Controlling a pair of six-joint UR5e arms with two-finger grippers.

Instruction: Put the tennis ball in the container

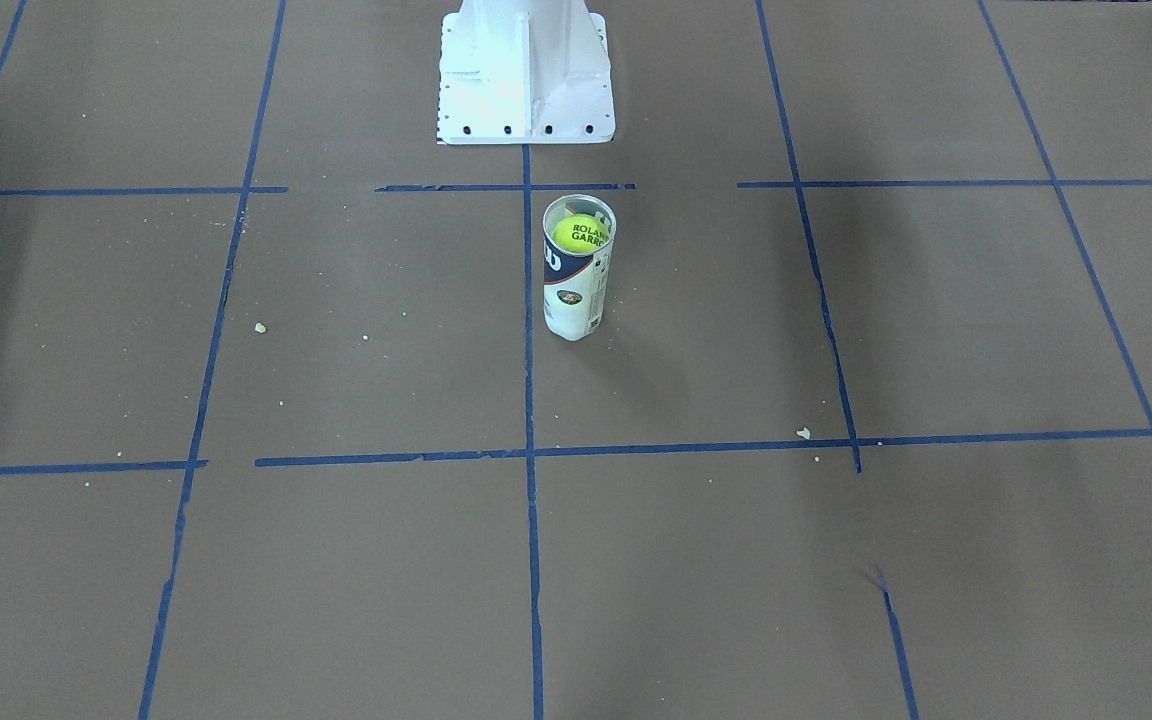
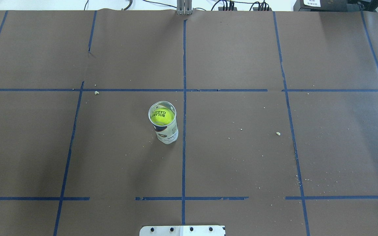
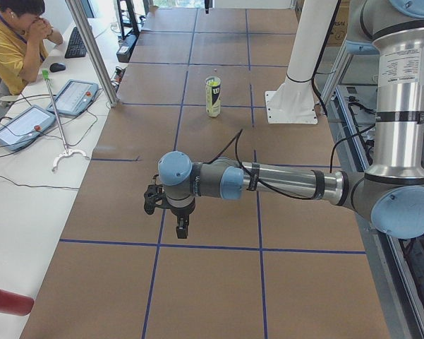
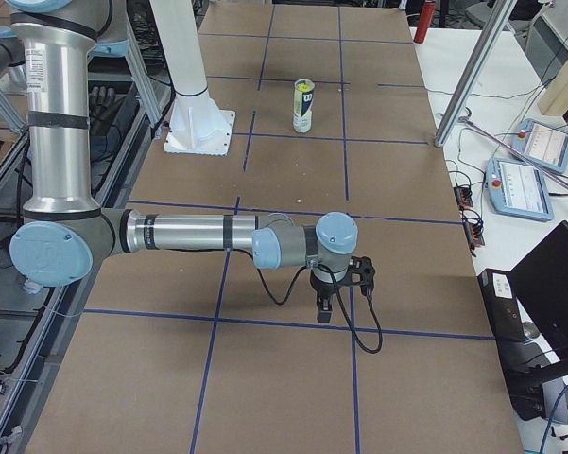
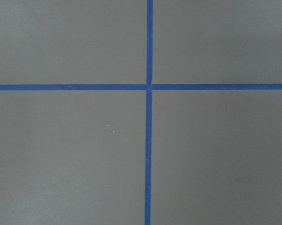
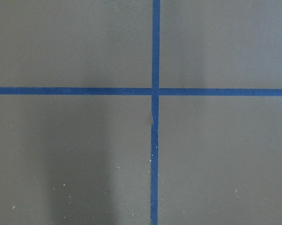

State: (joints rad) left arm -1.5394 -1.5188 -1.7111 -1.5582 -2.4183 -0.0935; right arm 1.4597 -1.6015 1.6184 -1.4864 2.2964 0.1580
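Note:
The clear container (image 1: 576, 295) stands upright near the table's middle, open end up, with a white and navy label. The yellow-green tennis ball (image 1: 581, 235) sits inside it, just below the rim, its black lettering facing up. The overhead view shows the same ball (image 2: 162, 117) in the container (image 2: 167, 133). Neither gripper is near the tube. My left gripper (image 3: 181, 226) shows only in the left side view and my right gripper (image 4: 323, 310) in the right one and at the top edge of the left one. Both hang over bare table far from the container (image 3: 212, 97), and I cannot tell whether they are open or shut.
The white metal base (image 1: 526, 90) stands just behind the container on the robot's side. Blue tape lines (image 2: 184, 98) cross the brown table cover. An operator (image 3: 14, 35) sits at a side table with tablets (image 3: 74, 95). Both wrist views hold only table and tape.

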